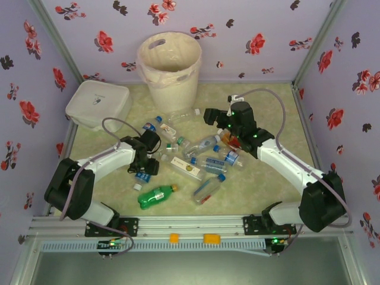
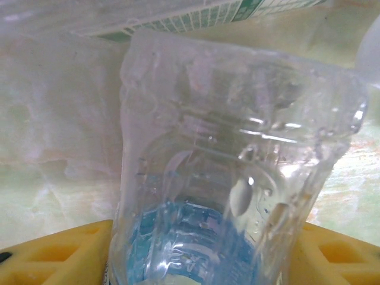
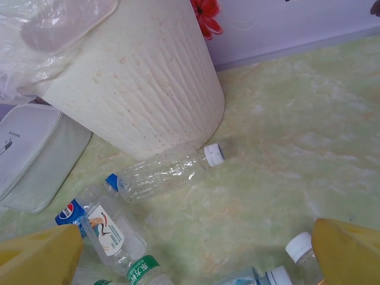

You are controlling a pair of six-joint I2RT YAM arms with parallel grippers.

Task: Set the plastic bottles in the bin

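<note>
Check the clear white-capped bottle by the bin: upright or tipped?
Tipped: the clear bottle lies on its side on the table beside the bin, white cap on.

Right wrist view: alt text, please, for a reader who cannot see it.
The cream bin stands upper left, a clear white-capped bottle lying at its base. The right gripper is open, its yellow fingers in the bottom corners, holding nothing.

white box [image 1: 98, 105] far left (rounded corners) | purple floral walls [image 1: 273, 24] | pale green marbled table [image 1: 249, 193]
</note>
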